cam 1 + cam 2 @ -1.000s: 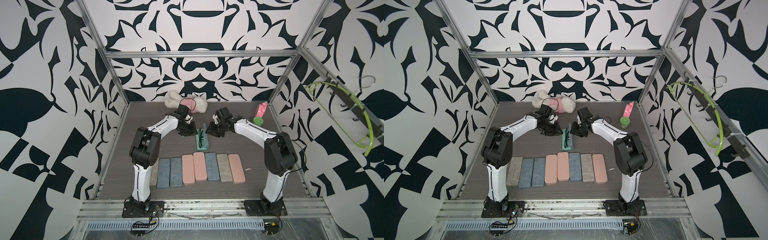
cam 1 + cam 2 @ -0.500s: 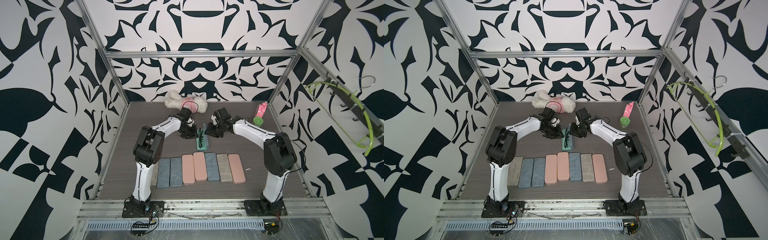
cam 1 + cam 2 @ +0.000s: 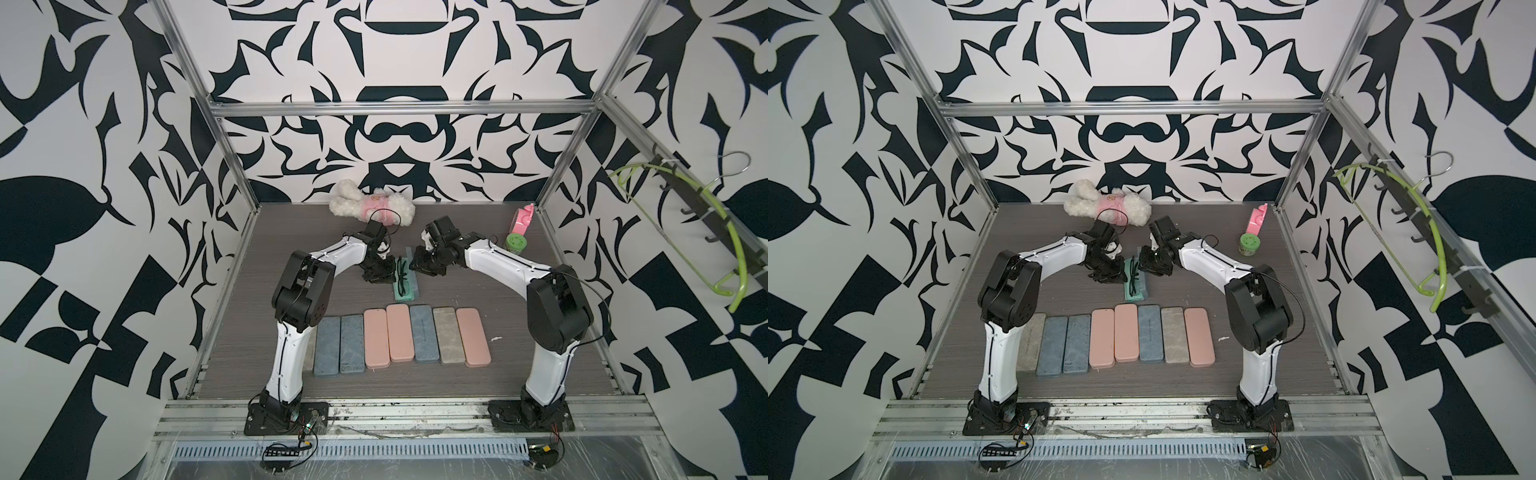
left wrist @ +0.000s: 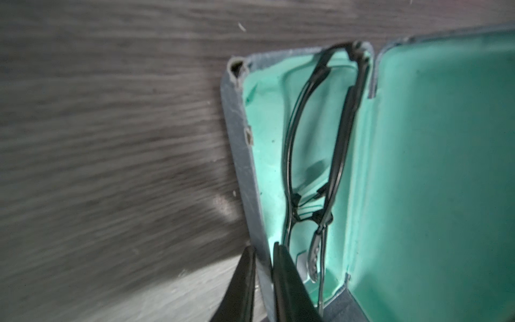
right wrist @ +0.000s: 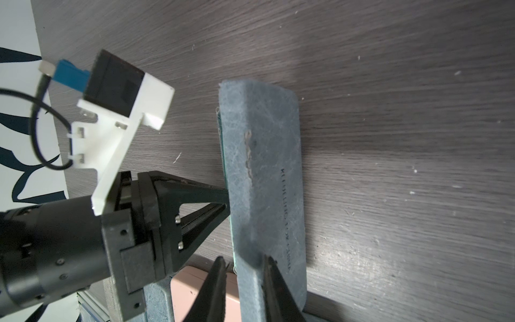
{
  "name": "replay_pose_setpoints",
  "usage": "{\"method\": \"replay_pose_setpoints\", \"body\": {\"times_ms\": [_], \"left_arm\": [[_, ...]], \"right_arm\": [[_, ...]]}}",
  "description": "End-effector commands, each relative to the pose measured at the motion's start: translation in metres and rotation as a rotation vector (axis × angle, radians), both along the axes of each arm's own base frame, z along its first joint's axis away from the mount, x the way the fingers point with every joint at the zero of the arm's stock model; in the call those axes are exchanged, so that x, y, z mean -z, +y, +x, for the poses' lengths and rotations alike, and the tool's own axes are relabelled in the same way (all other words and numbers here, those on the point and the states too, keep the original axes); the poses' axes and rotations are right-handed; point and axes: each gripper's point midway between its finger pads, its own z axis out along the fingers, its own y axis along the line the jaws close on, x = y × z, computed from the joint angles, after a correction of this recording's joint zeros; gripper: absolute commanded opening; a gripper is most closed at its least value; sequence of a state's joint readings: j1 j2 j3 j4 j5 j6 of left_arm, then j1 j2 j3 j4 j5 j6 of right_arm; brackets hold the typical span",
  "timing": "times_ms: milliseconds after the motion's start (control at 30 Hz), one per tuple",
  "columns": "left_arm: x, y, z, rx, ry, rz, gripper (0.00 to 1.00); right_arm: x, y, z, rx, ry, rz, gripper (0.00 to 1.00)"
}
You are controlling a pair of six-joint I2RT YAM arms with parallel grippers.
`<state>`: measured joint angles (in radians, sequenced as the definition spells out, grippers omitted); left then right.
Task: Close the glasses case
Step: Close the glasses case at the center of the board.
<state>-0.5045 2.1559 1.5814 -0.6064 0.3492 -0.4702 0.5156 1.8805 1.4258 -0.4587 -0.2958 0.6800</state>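
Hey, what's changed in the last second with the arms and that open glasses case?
The left gripper moved in toward the glasses case and its jaws narrowed onto its side wall; the right gripper narrowed its jaws onto the raised lid. The case stays open in place, glasses inside; the row of closed cases is unmoved.

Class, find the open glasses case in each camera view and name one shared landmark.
In a top view: glasses case mid-table, behind the row of closed cases.
In a top view: same spot.
Left wrist: close up, teal lining showing.
Right wrist: close up, blue-grey outside showing.
Shared landmark: the dark wood-grain table.
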Motion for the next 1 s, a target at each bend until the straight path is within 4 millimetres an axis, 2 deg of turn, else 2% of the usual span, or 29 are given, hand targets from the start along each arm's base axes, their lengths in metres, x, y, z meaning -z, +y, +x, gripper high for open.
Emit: {"method": "replay_pose_setpoints", "body": {"times_ms": [0, 233, 967], "left_arm": [[0.008, 0.003, -0.003, 0.017, 0.017, 0.037, 0.16], [0.009, -0.007, -0.01, 0.056, 0.013, 0.036, 0.12], [0.003, -0.014, -0.013, 0.057, 0.019, 0.007, 0.09]], "right_arm": [[-0.003, 0.001, -0.001, -0.01, -0.017, -0.017, 0.26], [0.0, 0.001, -0.003, -0.009, -0.01, -0.021, 0.24], [0.006, 0.011, -0.004, -0.025, 0.002, -0.041, 0.23]]}}
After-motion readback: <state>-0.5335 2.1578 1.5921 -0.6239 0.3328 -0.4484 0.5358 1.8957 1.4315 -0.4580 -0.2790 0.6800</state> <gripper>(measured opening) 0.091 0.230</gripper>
